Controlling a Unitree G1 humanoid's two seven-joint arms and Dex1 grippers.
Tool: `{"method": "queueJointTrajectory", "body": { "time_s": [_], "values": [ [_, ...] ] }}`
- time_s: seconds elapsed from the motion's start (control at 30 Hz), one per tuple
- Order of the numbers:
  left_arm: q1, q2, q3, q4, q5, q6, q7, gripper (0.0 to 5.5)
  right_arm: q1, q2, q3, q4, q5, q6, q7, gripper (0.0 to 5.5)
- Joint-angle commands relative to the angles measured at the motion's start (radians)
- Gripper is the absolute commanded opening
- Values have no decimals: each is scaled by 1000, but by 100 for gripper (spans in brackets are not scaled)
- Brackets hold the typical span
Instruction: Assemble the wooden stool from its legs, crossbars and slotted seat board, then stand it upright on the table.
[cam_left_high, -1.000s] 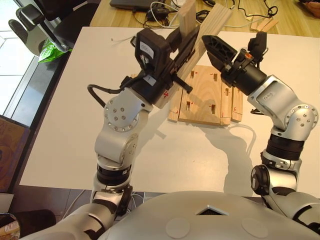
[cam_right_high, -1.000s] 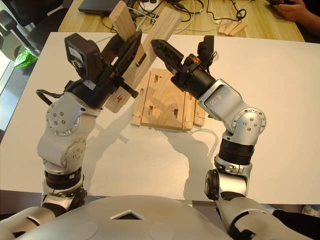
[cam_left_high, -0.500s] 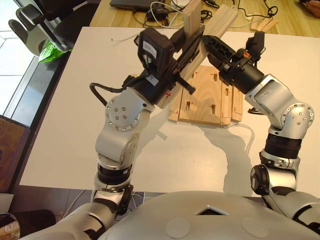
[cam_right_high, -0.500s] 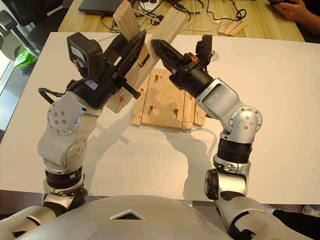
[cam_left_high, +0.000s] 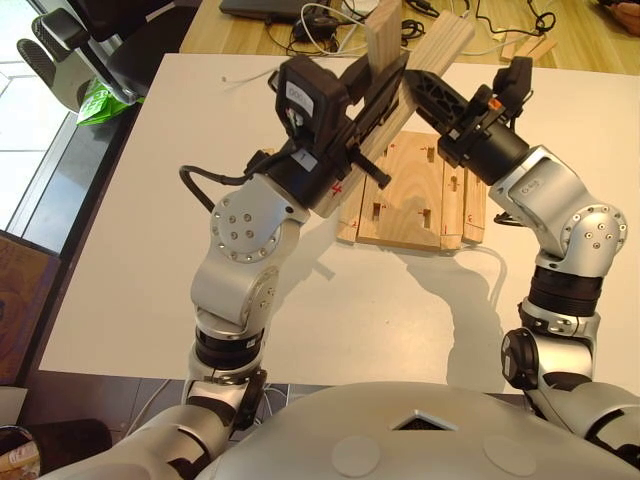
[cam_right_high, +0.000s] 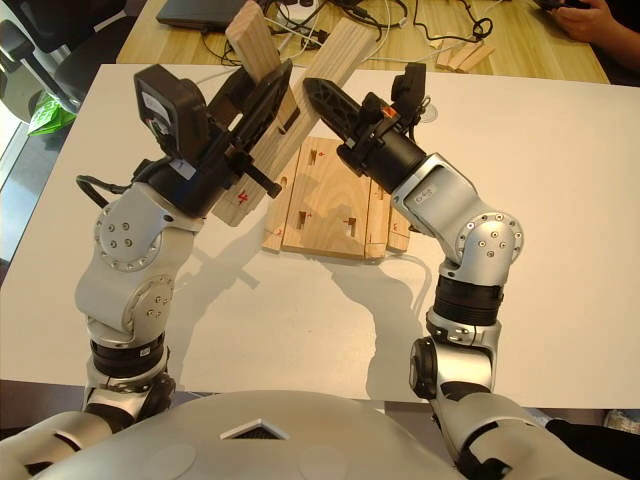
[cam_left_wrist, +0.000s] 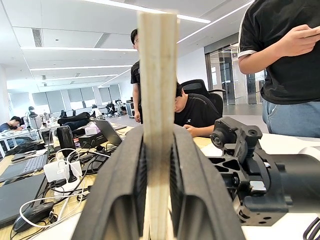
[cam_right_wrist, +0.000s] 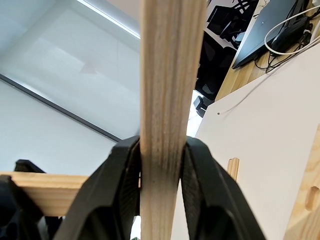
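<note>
Pale wood sits in both pincers. The left gripper (cam_left_wrist: 157, 137) is clenched on a flat stool plank (cam_left_high: 384, 28), held up above the white table (cam_left_high: 150, 250) and leaning away from the robot. The right gripper (cam_right_wrist: 161, 146) is clamped tight on a second plank (cam_left_high: 445, 42), tilted toward the robot's right so that the two planks cross close to the grippers; whether they touch I cannot tell. Beneath them the slotted seat board (cam_left_high: 405, 195) lies flat on the table, with further wooden pieces (cam_left_high: 475, 208) just beside its right edge.
</note>
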Motion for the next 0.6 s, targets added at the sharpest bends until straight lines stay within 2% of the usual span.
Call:
{"method": "queueJointTrajectory", "body": {
  "time_s": [0.03,0.37,0.4,0.6],
  "values": [
    [-19,3,-3,-1,8,4,0,41,-23,-5,7,-17,17,-3,-17,105],
    [-12,11,-8,14,39,-30,9,41,-38,-6,5,-40,108,-27,-65,103],
    [-11,9,-7,16,40,-38,8,80,-39,-8,6,-39,111,-30,-67,103],
    [-3,12,-17,20,50,-31,7,148,-39,-15,11,-39,121,-37,-72,100]
  ]
}}
